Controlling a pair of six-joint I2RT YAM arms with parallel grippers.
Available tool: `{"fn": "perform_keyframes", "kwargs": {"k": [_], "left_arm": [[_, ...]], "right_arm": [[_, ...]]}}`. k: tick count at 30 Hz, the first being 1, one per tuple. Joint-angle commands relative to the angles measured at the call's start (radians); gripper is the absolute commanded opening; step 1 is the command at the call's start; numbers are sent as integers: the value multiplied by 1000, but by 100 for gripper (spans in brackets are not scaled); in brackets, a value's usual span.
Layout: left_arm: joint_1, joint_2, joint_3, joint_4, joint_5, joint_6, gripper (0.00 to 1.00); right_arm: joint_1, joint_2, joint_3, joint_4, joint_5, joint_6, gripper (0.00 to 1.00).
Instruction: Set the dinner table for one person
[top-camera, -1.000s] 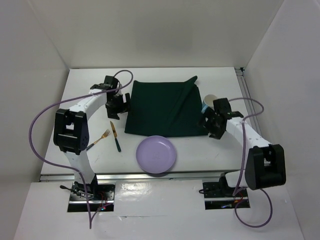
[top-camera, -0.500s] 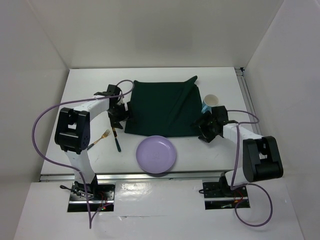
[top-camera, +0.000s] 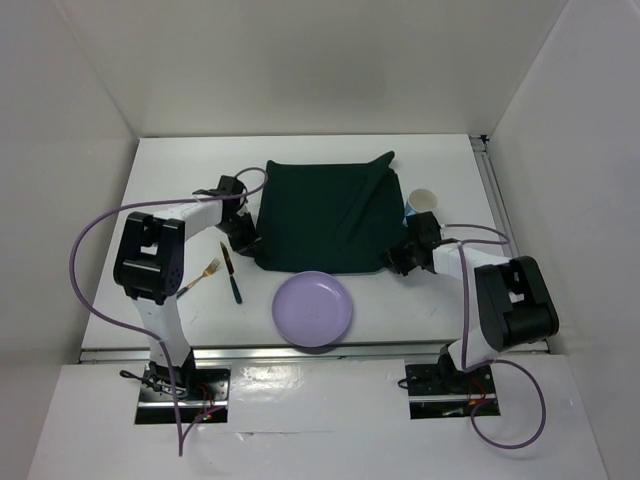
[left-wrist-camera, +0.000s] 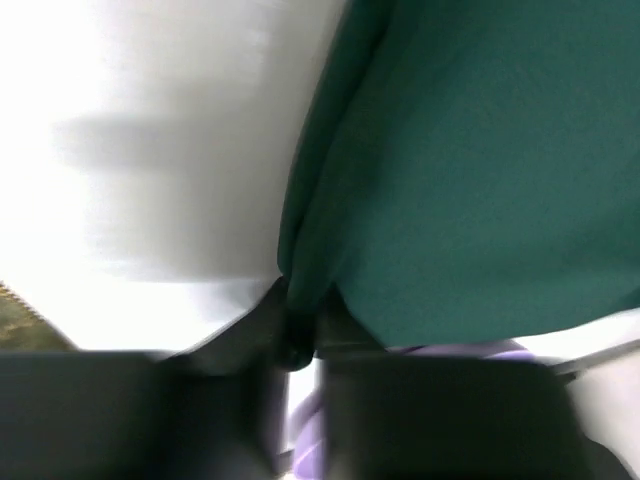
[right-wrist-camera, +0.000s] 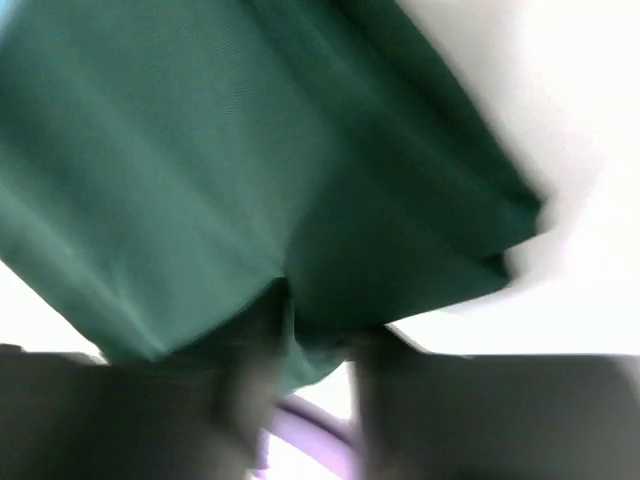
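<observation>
The dinner table is a wide white top with metal rails. A dark green cloth mat lies in its middle, with one far corner folded over. My left gripper is shut on the mat's near left corner, and the left wrist view shows the cloth edge pinched in the gripper. My right gripper is shut on the near right corner, where the green cloth bunches at the gripper. A purple plate sits just in front of the mat.
A gold fork and a dark-handled knife lie left of the plate. A pale blue cup stands by the mat's right edge, close behind my right arm. The plate's purple rim shows under the right jaws.
Both arms came down and inward to the mat's near corners. Both grippers went from open to shut on the cloth, and the near corners have bunched slightly.
</observation>
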Motion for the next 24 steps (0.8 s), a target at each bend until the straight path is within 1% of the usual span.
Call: {"fn": "perform_keyframes", "kwargs": {"k": [1, 2, 5, 6, 8, 9, 10, 11, 12, 14, 15, 17, 18, 19, 21, 22, 23, 24], "left_arm": [[-9, 41, 20, -11, -8, -5, 8], [6, 27, 72, -30, -26, 6, 0], [37, 4, 178, -108, -35, 29, 0], [58, 4, 276, -125, -35, 29, 0], [89, 29, 405, -195, -24, 52, 0], [98, 42, 548, -221, -24, 52, 0], [109, 74, 621, -278, -24, 64, 0], [118, 90, 689, -301, -24, 74, 0], [137, 99, 796, -319, -24, 74, 0], [155, 108, 841, -332, 1, 84, 0], [164, 98, 825, -332, 2, 84, 0], [174, 76, 759, -311, 2, 93, 0], [174, 44, 657, -298, 2, 94, 0], [174, 27, 596, -253, 2, 94, 0], [174, -3, 474, -200, 20, 84, 0], [174, -31, 356, -176, 20, 84, 0], [174, -42, 302, -136, 20, 84, 0], [174, -51, 251, -114, 29, 84, 0]], "right_arm": [[20, 47, 56, -5, 80, 4, 19], [20, 47, 74, -16, 80, -7, 0], [40, 70, 183, -43, 89, -30, 0], [49, 93, 263, -44, 89, -30, 0], [49, 122, 366, -44, 78, -71, 0], [58, 155, 491, -60, 78, -85, 0], [58, 169, 556, -71, 78, -101, 0], [67, 182, 617, -71, 90, -139, 0], [76, 191, 718, -86, 90, -157, 0], [76, 191, 771, -86, 103, -202, 0], [76, 179, 771, -86, 103, -202, 0], [87, 156, 715, -57, 103, -211, 0], [98, 144, 678, -44, 103, -211, 0], [107, 119, 594, -44, 103, -201, 0], [107, 108, 509, -44, 103, -168, 0], [116, 79, 468, -44, 103, -168, 0], [127, 68, 384, -44, 103, -155, 0], [127, 58, 344, -44, 103, -145, 0]]}}
